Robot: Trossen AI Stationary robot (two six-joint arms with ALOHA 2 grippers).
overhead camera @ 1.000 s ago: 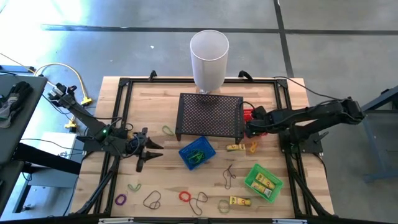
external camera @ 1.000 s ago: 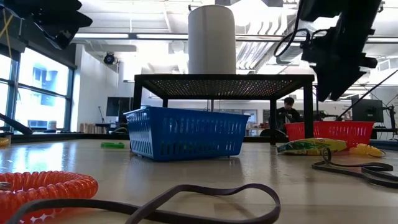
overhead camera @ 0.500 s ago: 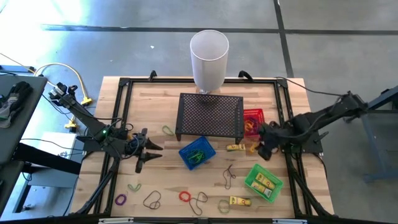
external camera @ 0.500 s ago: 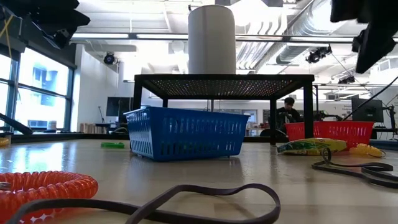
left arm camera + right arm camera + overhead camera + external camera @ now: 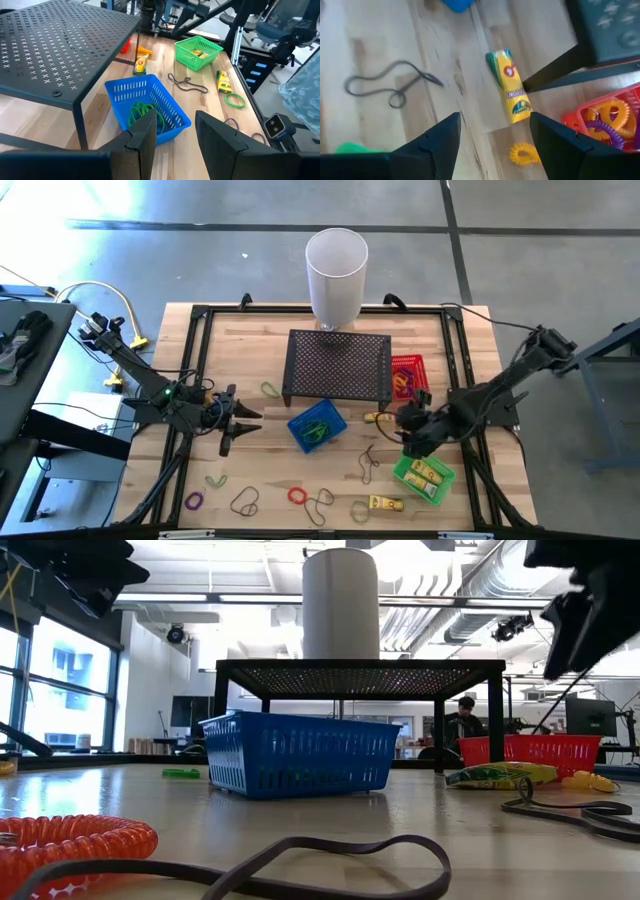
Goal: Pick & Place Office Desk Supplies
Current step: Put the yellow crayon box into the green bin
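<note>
Near the right edge of the table (image 5: 470, 320), the right gripper (image 5: 412, 437) is being held open and empty above a yellow packet (image 5: 512, 92) and an orange coil (image 5: 523, 154), probably for picking one. A second ago it was at the red basket (image 5: 408, 376). The left gripper (image 5: 237, 422), half open and empty, is being kept near the left edge.

My wooden surface (image 5: 250, 370) carries the black mesh stand (image 5: 338, 366) near its middle, with the white cylinder (image 5: 336, 275) at 12 o'clock from it. A blue basket (image 5: 316, 426) sits at the stand's 6 o'clock, a red basket (image 5: 407, 372) at 3, a green basket (image 5: 424, 473) at 4. Loose bands (image 5: 300, 497) and a yellow packet (image 5: 384, 503) lie scattered along the 6 o'clock edge.
</note>
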